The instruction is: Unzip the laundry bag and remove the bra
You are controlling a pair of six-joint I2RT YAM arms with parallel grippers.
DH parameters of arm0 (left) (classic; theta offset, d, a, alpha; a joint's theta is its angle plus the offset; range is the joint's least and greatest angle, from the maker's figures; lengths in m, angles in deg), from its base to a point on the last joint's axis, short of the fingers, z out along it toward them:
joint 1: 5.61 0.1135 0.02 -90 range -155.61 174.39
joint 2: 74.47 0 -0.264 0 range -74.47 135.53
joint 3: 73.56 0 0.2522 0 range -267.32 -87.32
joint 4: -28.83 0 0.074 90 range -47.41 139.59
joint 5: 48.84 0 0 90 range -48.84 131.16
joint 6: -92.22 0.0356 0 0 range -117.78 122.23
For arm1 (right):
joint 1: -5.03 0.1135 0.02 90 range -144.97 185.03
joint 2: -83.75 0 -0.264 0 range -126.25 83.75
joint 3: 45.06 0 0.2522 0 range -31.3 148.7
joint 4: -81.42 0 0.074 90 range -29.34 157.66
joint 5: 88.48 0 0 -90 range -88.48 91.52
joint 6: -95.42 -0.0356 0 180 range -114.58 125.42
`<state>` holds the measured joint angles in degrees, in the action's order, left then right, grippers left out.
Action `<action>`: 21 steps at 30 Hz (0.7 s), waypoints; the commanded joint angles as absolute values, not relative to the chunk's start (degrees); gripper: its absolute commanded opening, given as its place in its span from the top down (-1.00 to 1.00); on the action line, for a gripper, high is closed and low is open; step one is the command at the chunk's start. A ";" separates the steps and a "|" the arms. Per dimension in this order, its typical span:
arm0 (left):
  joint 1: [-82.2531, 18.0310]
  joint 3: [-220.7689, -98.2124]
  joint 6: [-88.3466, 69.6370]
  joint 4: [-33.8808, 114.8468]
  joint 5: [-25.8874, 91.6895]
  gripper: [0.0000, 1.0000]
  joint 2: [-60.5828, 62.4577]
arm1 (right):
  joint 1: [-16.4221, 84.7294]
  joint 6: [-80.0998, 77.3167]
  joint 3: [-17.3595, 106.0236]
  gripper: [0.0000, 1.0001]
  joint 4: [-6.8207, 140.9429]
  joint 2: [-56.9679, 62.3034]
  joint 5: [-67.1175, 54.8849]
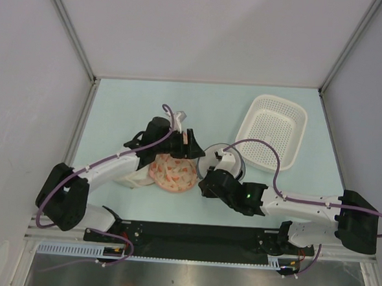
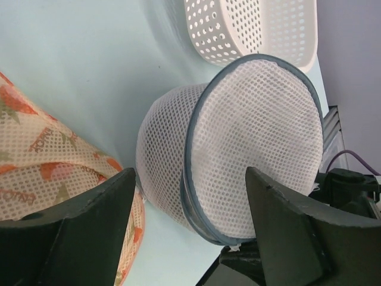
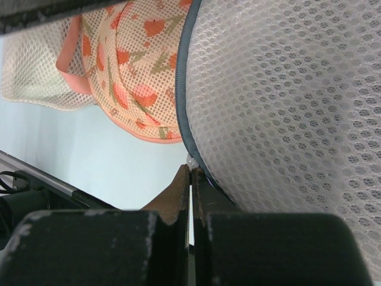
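Note:
The laundry bag point(image 1: 224, 157), a white mesh drum with a dark navy zipper band, stands upright at the table's middle. It shows large in the left wrist view point(image 2: 256, 137) and the right wrist view point(image 3: 286, 107). My right gripper point(image 3: 191, 170) is shut on the small white zipper pull point(image 3: 191, 161) at the bag's rim; it shows from above point(image 1: 208, 181) just in front of the bag. My left gripper point(image 2: 189, 179) is open and empty, its jaws apart just left of the bag point(image 1: 191, 147). The black bra is hidden.
A peach-orange floral padded item point(image 1: 173, 173) lies left of the bag under my left arm, with a plain white mesh bag point(image 3: 30, 71) beside it. A white perforated basket point(image 1: 271, 130) stands at the back right.

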<state>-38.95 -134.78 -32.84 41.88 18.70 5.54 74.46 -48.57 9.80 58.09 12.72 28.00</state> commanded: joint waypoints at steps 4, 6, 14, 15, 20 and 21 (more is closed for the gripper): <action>-39.09 -127.67 -36.27 38.99 17.70 -0.61 -0.64 | 74.81 -49.24 10.36 1.00 59.31 12.56 28.51; -39.54 -125.39 -37.94 37.59 16.73 -0.59 -1.51 | 74.81 -49.24 10.45 1.00 59.66 12.47 28.42; -44.02 -121.87 -41.80 35.38 18.49 -0.52 -4.24 | 74.81 -49.07 10.45 1.00 60.10 11.85 27.89; -44.11 -121.17 -42.07 34.94 18.83 -0.50 -4.42 | 74.81 -49.16 10.45 1.00 60.18 11.85 27.89; -44.20 -120.37 -42.69 33.89 18.58 -0.26 -4.60 | 74.90 -49.24 10.53 1.00 60.45 11.77 27.63; -44.20 -120.54 -42.69 33.62 18.40 -0.22 -4.42 | 74.90 -49.24 10.45 1.00 60.45 11.77 27.63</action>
<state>-44.00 -120.82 -41.19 37.09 18.49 -3.38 74.46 -48.57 9.80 58.97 12.07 27.02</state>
